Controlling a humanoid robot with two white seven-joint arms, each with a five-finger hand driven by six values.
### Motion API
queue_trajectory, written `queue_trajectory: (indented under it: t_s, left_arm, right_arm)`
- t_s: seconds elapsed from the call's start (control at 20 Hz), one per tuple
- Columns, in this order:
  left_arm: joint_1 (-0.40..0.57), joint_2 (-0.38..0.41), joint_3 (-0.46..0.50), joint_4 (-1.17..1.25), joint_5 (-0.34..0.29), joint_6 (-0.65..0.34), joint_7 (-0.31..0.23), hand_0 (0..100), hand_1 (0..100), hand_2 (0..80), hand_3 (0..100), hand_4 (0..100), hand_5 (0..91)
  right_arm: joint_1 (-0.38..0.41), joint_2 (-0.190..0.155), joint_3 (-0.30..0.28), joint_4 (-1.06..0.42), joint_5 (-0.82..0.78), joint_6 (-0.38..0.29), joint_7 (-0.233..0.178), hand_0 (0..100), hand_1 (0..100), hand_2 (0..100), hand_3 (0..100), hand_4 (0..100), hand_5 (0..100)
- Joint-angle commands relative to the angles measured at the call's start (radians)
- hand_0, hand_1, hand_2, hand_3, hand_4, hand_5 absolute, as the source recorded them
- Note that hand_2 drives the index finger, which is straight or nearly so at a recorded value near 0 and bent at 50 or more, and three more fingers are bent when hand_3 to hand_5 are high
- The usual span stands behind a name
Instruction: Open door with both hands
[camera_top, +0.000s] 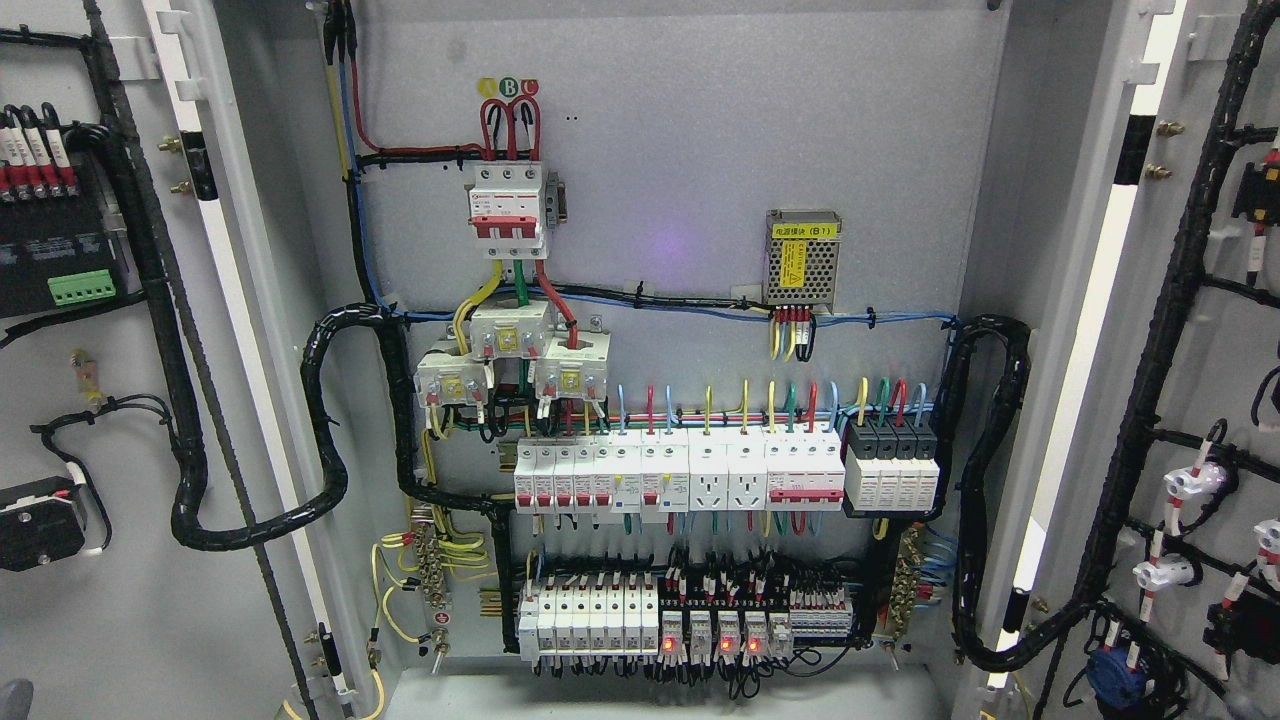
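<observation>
1. The cabinet back panel (680, 150) lies far in the middle, between two doors swung wide.
2. The left door (100, 560) stands at the left, the right door (1215, 350) at the right, inner faces showing.
3. The main breaker (507, 205) sits high on the panel, left of centre.
4. The power supply (802, 258) sits to its right, lower.
5. The upper breaker row (725, 475) runs across the middle, above the lower breaker row (685, 620).
6. A cable loom (320, 440) loops from the panel's left edge to the left door; another cable bundle (975, 500) loops at the right.
</observation>
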Motion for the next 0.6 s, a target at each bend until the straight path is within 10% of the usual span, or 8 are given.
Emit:
queue_trajectory:
  t_s: [0.0, 0.25, 0.55]
  left_arm:
    - [0.099, -0.087, -0.175, -0.172, -0.019, -0.546, 0.003, 12, 56, 0.0, 0, 0, 0.0]
    - [0.144, -0.259, -0.394, -0.069, -0.173, -0.544, 0.003, 12, 56, 0.0, 0, 0, 0.0]
    - [0.184, -0.448, -0.402, 0.207, -0.339, -0.549, 0.003, 12, 56, 0.0, 0, 0, 0.0]
  right_arm:
    - [0.009, 0.042, 0.262, 0.154, 0.109, 0.001, -0.001, 8, 13, 0, 0, 0, 0]
    - [0.002, 0.105, 0.347, 0.364, 0.112, 0.001, -0.001, 8, 13, 0, 0, 0, 0]
    - [-0.018, 0.171, 0.350, 0.654, 0.141, 0.001, 0.001, 8, 13, 0, 0, 0, 0]
